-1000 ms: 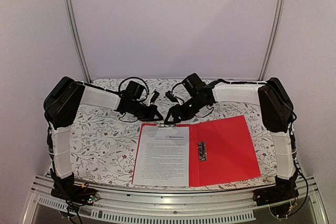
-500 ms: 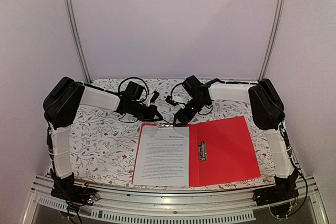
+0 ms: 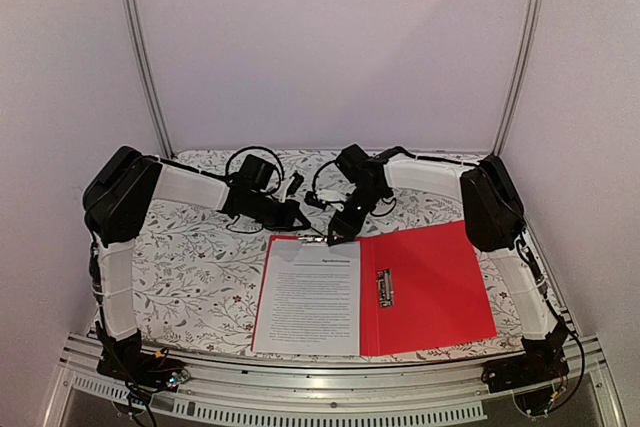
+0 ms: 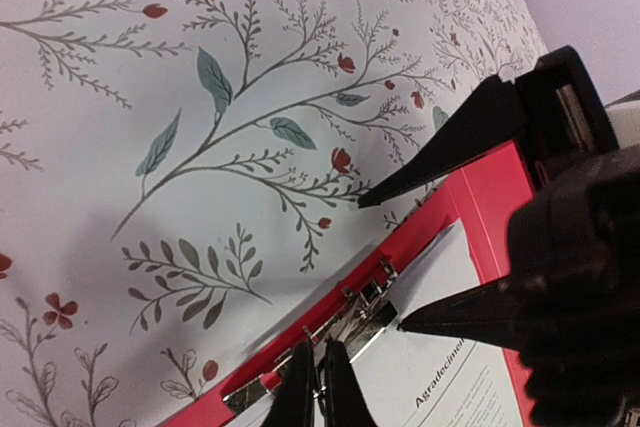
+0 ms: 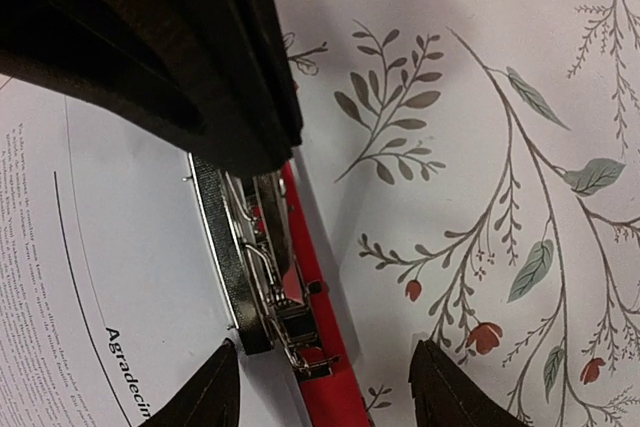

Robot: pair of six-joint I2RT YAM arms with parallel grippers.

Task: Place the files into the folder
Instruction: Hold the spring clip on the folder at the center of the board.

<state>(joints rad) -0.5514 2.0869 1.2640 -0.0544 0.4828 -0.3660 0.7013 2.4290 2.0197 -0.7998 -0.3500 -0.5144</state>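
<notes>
Red plastic makes up the folder [image 3: 430, 282], which lies open and flat at the near side of the surface [image 3: 190, 257]. The files [image 3: 308, 297] rest squarely on its left half, their printed side up. At the far edge of that half sits the metal clip [image 5: 255, 267], with the top edge of the sheets just under or against it; which of the two cannot be told.

The step in hand looks to be seating the sheets under that clip. To do it well, the clip would need holding firmly open by its lever while the paper's top edge slides fully beneath. The sheets should stay square to the red border so that no corner buckles. Thin, floppy paper will likely crumple if pushed from one point, so a light, level nudge seems best.

At the clip, the left claw [image 4: 318, 387] has its fingers pressed together, tips right at the wire lever; whether it pinches the wire cannot be told. Just beyond, the right claw [image 5: 325, 387] stands moderately wide, straddling the folder's far edge beside the clip and gripping nothing.
</notes>
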